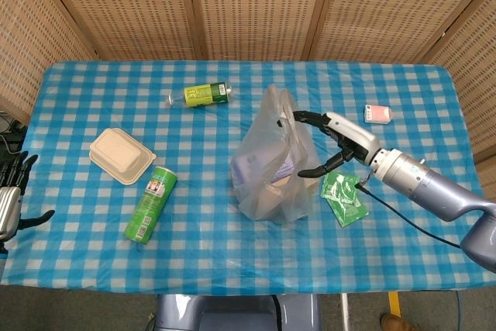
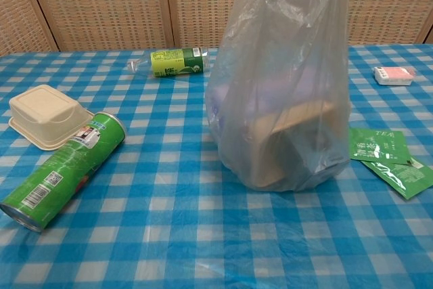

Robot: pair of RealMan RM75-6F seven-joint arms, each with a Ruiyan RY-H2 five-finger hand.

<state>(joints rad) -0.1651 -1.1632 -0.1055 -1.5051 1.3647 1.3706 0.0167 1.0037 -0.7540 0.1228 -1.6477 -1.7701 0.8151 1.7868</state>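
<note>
My left hand (image 1: 9, 205) sits at the near-left table edge, off the cloth, fingers upright and slightly apart, holding nothing; only the head view shows it.

Nearest on the table (image 1: 93, 253) in the chest view: a green chip can (image 2: 62, 168) lying on its side, front left. Just behind it, a beige clamshell box (image 2: 46, 116), closed, near the can but not touching.

Center: a clear plastic bag (image 1: 273, 160) standing upright, with a tan box and something purple inside. My right hand (image 1: 335, 140) is right at the bag's right side, fingers spread wide in a C, upper fingers (image 1: 308, 118) at the bag's upper edge, thumb lower against the bag's side. I cannot tell if they actually touch the plastic. Nothing is held.

2 green tea packets (image 1: 342, 195) lie overlapping just under my right wrist, right of the bag.

Farther back: a small pink-and-white pack (image 1: 377, 113) at right, well apart from the bag. A green-labelled bottle (image 1: 203, 94) lies on its side at the far center-left.
</note>
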